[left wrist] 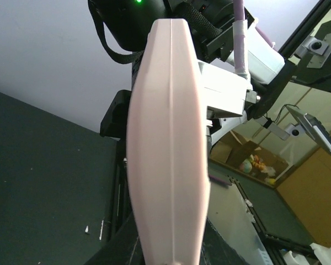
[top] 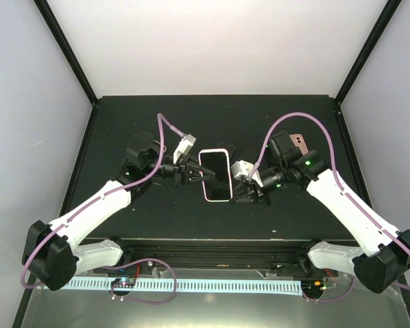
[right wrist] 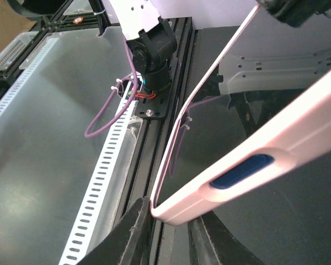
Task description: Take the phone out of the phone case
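Note:
The phone (top: 216, 174), dark screen up, sits in a pale pink phone case (top: 217, 200) that is held above the black table between both arms. My left gripper (top: 191, 173) is shut on the case's left long edge. In the left wrist view the pink case (left wrist: 168, 149) fills the middle and the fingers show at the bottom on both sides of it. My right gripper (top: 237, 190) is at the near right corner. In the right wrist view that corner of the case (right wrist: 179, 212) lies between the black fingers (right wrist: 133, 234), which touch it on both sides. A blue side button (right wrist: 241, 171) shows on the case's edge.
A small pink object (top: 299, 141) lies on the black table (top: 123, 123) at the back right, partly behind the right arm. A perforated white rail (right wrist: 96, 193) and black frame run along the near edge. Black posts stand at the back corners.

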{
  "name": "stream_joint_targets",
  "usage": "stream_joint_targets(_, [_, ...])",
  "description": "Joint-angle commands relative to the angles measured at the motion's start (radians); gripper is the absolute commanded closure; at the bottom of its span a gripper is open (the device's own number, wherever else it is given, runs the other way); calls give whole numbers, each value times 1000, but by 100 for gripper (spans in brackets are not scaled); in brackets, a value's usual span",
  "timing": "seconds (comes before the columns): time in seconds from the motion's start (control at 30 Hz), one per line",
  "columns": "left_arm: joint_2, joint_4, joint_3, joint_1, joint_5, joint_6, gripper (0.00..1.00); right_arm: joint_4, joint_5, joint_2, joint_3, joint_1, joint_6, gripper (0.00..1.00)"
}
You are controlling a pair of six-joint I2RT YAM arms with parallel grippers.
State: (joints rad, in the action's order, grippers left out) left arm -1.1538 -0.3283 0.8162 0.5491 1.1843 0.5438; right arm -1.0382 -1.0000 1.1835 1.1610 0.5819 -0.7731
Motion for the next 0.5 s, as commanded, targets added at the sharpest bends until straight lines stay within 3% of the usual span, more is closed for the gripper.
stream_joint_targets(0.0, [-2,-56,37,-4,34,14,98,23,-1,16,42,8,-23,82])
stream_joint_targets(0.47, [-36,-35,139,-4,191,238,98,-10,178,148,196,7,-229,89])
